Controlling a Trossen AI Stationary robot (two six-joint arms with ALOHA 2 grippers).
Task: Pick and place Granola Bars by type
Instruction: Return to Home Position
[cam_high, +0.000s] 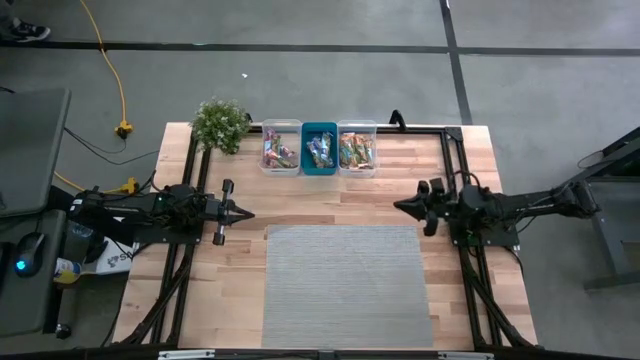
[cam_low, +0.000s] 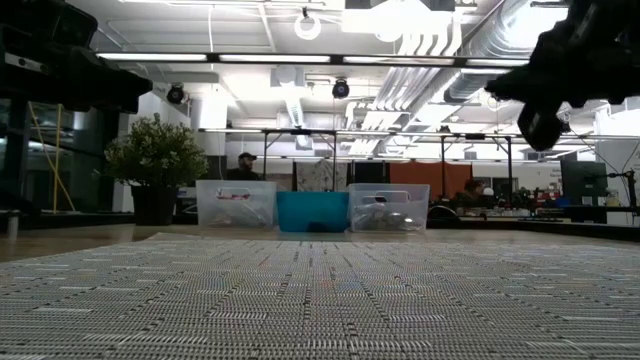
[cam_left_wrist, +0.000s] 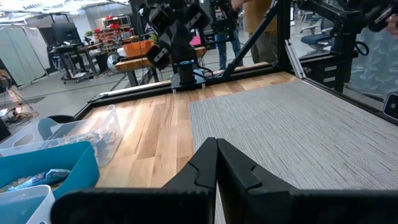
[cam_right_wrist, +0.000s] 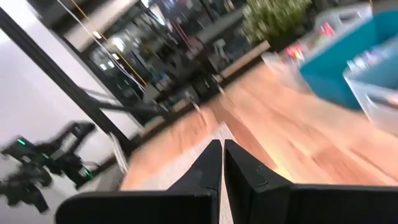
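Observation:
The granola bars lie sorted in three small bins at the table's far edge: a clear left bin (cam_high: 280, 148), a teal middle bin (cam_high: 319, 150) and a clear right bin (cam_high: 357, 148), each holding shiny multicoloured wrappers. My left gripper (cam_high: 246, 213) hovers at the table's left, pointing right, shut and holding nothing (cam_left_wrist: 216, 144). My right gripper (cam_high: 399, 206) hovers at the table's right, pointing left, shut and holding nothing (cam_right_wrist: 222, 144). Both stand apart from the bins.
A grey woven mat (cam_high: 347, 285) covers the near middle of the wooden table. A potted plant (cam_high: 221, 124) stands at the far left corner beside the bins. Black frame rails (cam_high: 452, 160) run along the table's sides. People show in the room behind (cam_low: 245, 165).

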